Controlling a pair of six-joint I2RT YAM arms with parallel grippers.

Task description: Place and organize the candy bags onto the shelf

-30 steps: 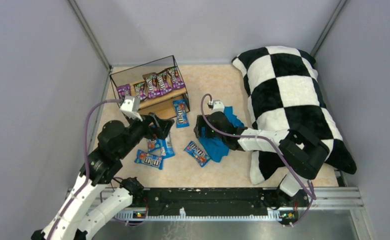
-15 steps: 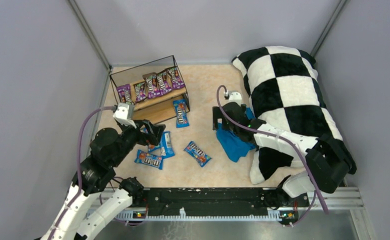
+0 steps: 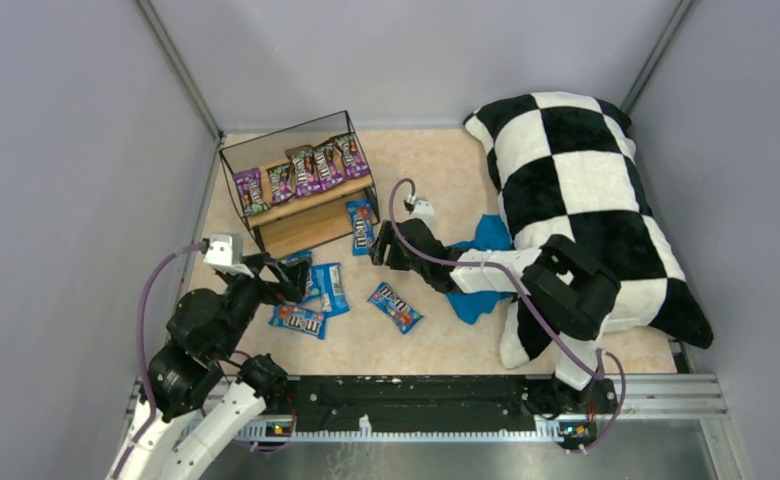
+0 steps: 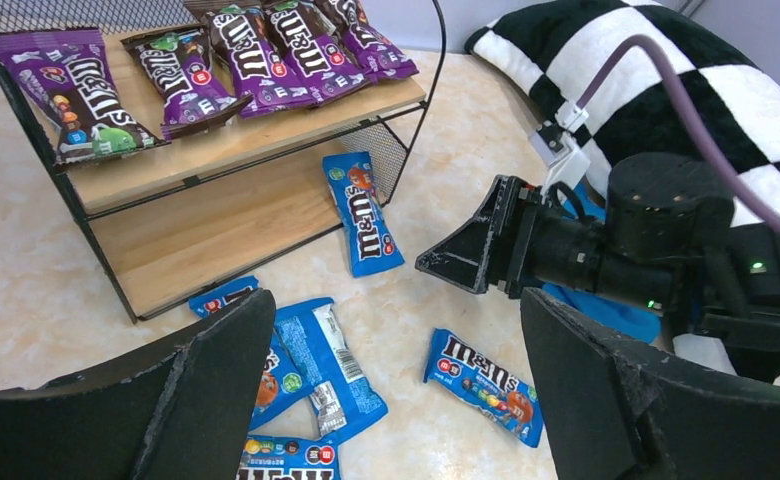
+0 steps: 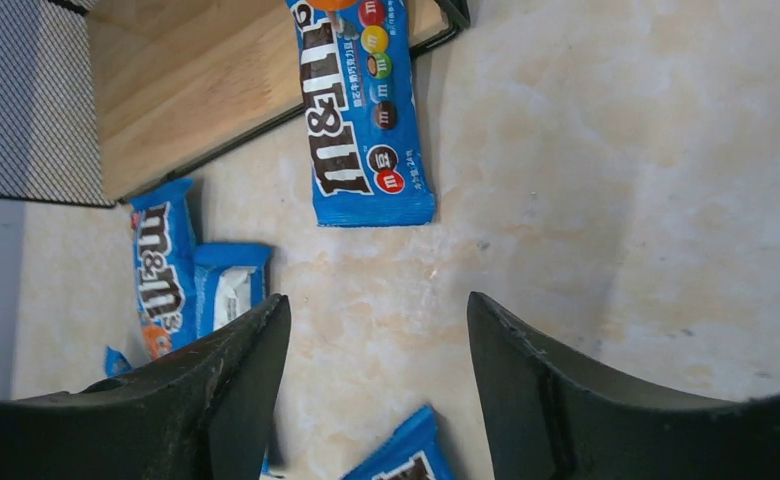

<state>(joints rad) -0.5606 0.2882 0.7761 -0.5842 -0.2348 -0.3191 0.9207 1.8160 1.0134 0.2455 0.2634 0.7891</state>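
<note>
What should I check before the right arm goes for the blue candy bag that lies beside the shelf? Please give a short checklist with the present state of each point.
1. The right gripper is open and empty: ok.
2. The blue candy bag is uncovered, nothing lies on it: ok.
3. That bag sits between the right gripper's fingers: not ok, it lies ahead of them.
4. The shelf has free room on its lower board: ok.
5. The left gripper is apart from the right one, open over the other blue bags: ok.
6. The blue cloth is free of the right arm: cannot tell.
</note>
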